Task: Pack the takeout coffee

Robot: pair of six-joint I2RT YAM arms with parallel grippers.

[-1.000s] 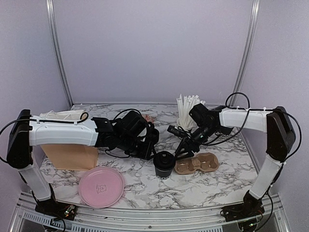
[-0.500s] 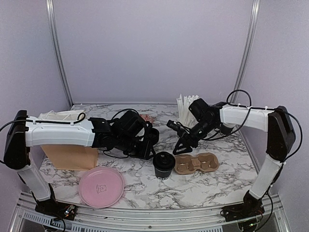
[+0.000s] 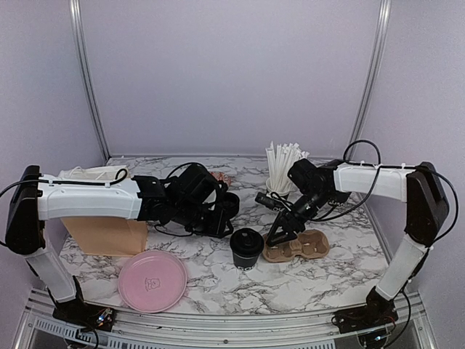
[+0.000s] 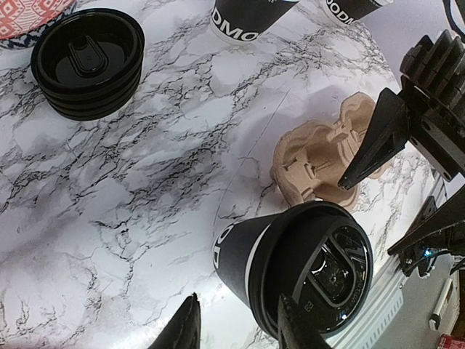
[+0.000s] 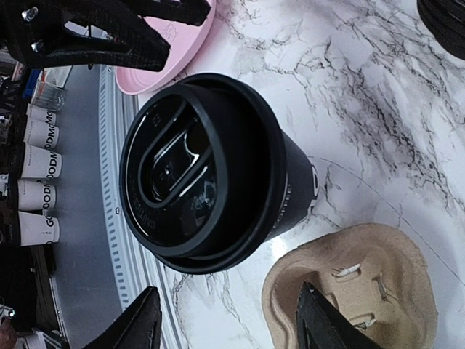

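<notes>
While right claw [image 3: 279, 238], above left edge of brown pulp two-hole carrier [image 3: 309, 246], and left claw [image 4: 236, 331], farther left, hang released, black lidded paper cup [image 3: 247, 247] stands upright between them on marble bench [image 3: 327, 280].

Cup [image 4: 234, 256]: matt black paper wall, white printed lettering. Its lid [image 5: 196, 174]: glossy black plastic, smooth and reflective. Stacked lids [image 4: 87, 58]: likewise glossy black plastic. Carrier [image 3: 311, 246]: rough brown moulded pulp, matt. Table [image 3: 218, 283]: smooth marble-patterned top, faint sheen. Plate [image 3: 152, 280]: smooth pink plastic, satin finish.
</notes>
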